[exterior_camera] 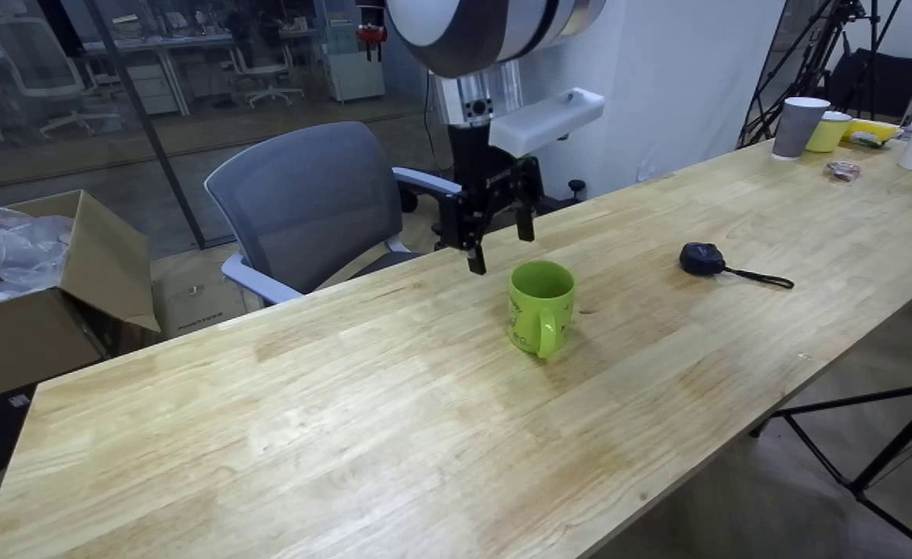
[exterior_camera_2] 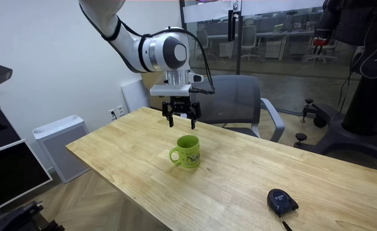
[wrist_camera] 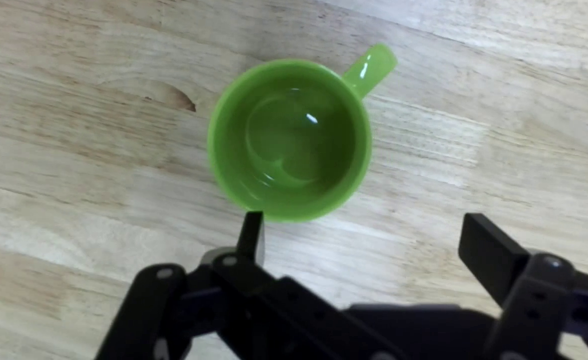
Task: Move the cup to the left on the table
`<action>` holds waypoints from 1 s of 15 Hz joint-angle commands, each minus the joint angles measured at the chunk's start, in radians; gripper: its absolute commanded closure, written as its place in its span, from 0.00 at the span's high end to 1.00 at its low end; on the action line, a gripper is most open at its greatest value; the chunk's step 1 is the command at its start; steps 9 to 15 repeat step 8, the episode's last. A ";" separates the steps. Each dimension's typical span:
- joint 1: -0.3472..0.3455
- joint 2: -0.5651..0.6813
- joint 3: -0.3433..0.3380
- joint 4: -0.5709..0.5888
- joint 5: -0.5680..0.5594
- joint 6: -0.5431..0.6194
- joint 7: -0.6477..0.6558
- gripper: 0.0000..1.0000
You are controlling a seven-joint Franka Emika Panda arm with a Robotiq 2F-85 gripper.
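In an exterior view we see a gray chair (exterior_camera: 312, 203) upper left, a green cup (exterior_camera: 531, 314) mid-frame on the wood table (exterior_camera: 331, 427), and the gripper (exterior_camera: 502, 251) spread wide.

White arm (exterior_camera_2: 130, 48) is arching down to the wrist (exterior_camera_2: 177, 78); from where I'm standing, black tool (exterior_camera_2: 182, 124) is hanging vertically beneath, fingers (exterior_camera_2: 193, 124) sitting well apart.

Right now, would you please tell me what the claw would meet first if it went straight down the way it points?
Most likely the lime-green mug: in the wrist view, the claw has one fingertip lined up with the rim. Depth is unclear, so that finger might slip past and meet the wooden table.
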 commanded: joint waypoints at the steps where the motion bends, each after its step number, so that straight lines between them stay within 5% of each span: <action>1: 0.024 -0.024 -0.008 0.042 -0.036 -0.054 0.052 1.00; 15: 0.008 -0.026 0.010 0.037 -0.030 -0.047 0.013 1.00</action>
